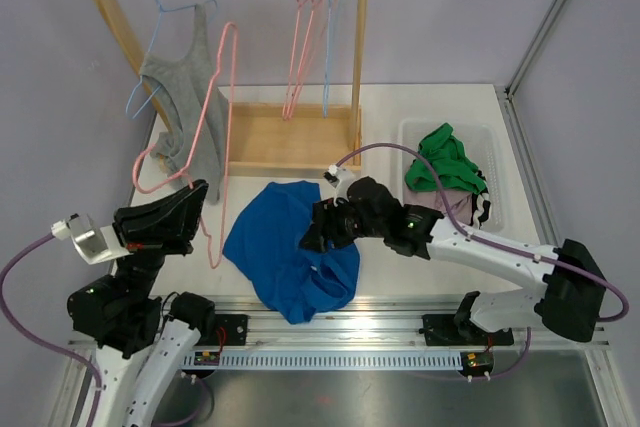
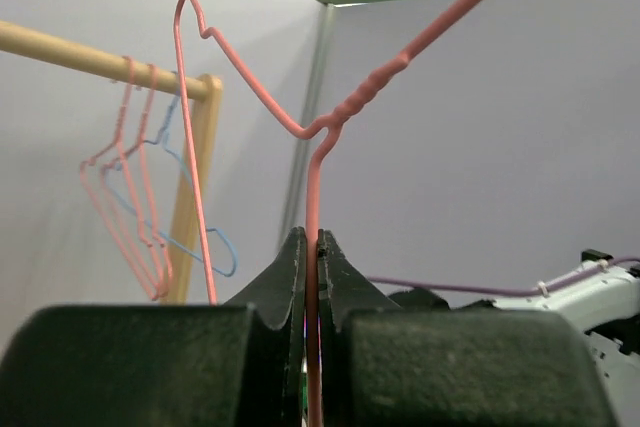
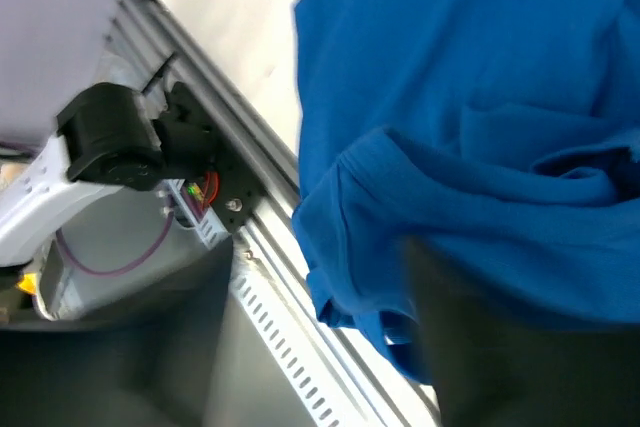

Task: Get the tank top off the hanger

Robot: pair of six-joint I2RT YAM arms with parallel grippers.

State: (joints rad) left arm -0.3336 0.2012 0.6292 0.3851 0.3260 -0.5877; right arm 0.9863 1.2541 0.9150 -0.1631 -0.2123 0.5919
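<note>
My left gripper (image 1: 200,193) is shut on the wire of a bare pink hanger (image 1: 222,87), which stands up from the jaws. The left wrist view shows the wire (image 2: 313,177) pinched between the closed fingertips (image 2: 312,243). A blue tank top (image 1: 290,247) lies crumpled on the table near the front edge. My right gripper (image 1: 312,235) hovers low over its right side, jaws apart and empty. In the right wrist view the blue cloth (image 3: 470,97) fills the right half of the frame. A grey tank top (image 1: 185,97) hangs on a blue hanger (image 1: 158,7) at the rack's left end.
A wooden rack (image 1: 360,47) stands at the back with pink and blue hangers (image 1: 305,37) on its rod. A white bin (image 1: 495,137) at the right holds green clothes (image 1: 445,162). The table's front rail (image 3: 270,237) runs under the blue cloth's edge.
</note>
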